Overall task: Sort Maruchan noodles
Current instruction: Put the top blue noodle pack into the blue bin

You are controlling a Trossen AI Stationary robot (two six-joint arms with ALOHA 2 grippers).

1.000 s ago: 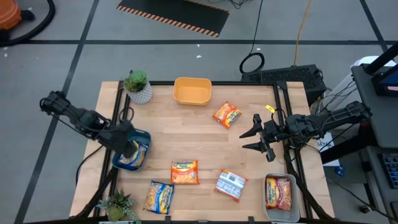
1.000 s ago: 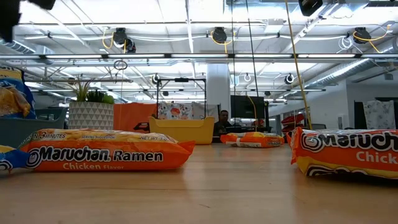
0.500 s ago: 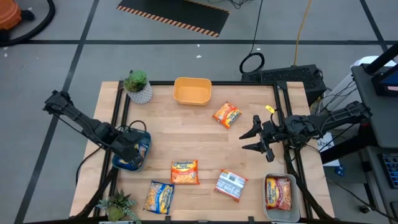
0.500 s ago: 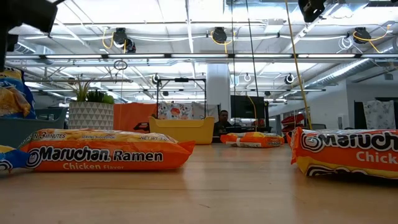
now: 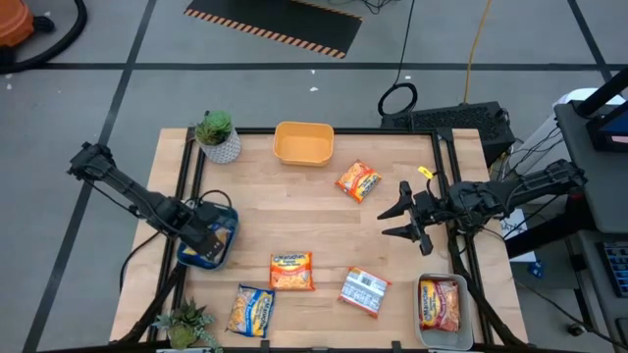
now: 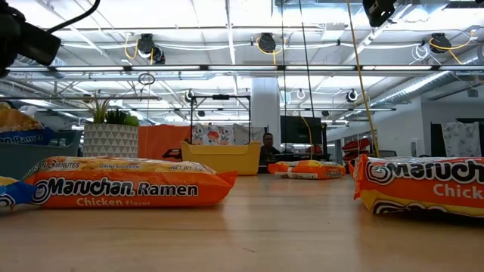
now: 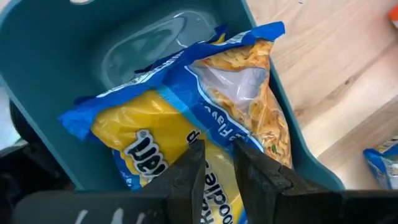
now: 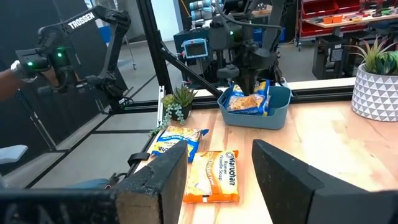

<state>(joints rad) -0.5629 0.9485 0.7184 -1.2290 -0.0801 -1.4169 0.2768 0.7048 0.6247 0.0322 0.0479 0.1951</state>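
Long ceiling lights (image 6: pixel 227 68) shine bright and white in the low view, so the room looks well lit. The wooden table (image 5: pixel 324 226) has even light from above, with only soft, small shadows beside the packets. Near the camera, the table looks blurry in the low view.

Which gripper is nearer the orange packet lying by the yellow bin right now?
The right gripper. It hovers open just right of the orange packet, toward the table's front. The left gripper is across the table, over the blue bin.
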